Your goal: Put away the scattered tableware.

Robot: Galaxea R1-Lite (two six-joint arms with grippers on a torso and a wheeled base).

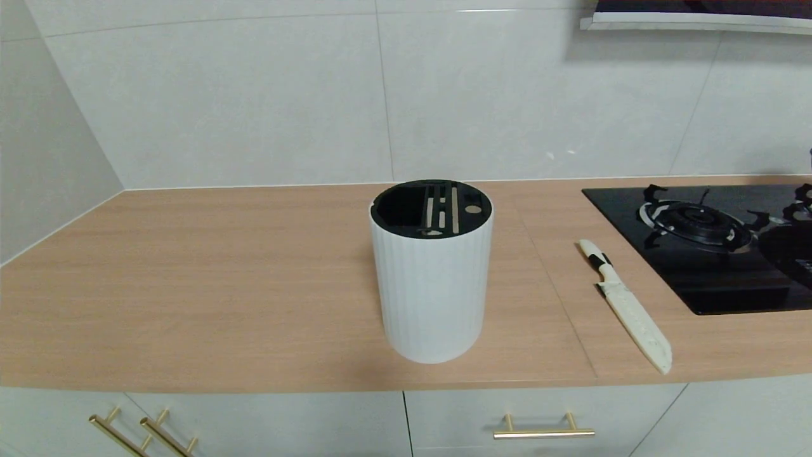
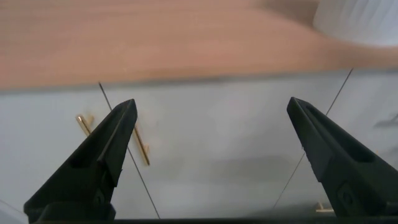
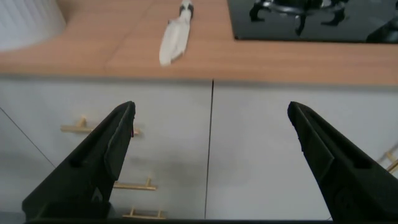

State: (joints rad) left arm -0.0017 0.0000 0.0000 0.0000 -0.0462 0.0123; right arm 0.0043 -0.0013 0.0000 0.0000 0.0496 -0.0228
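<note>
Knife: white knife with black band (image 1: 625, 304), flat on brown wooden counter (image 1: 190, 285), right of white ribbed holder (image 1: 431, 285).
Grippers: left gripper (image 2: 211, 104) and right gripper (image 3: 210, 107) wide apart, empty.
Tip: grab the handle (image 1: 595, 255), not the blade (image 1: 637, 324).

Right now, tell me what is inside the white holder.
Nothing sticks out of the white holder: its black insert shows one wide compartment, narrow slots and a round hole, all unfilled at the top. Their bottoms are hidden.
</note>
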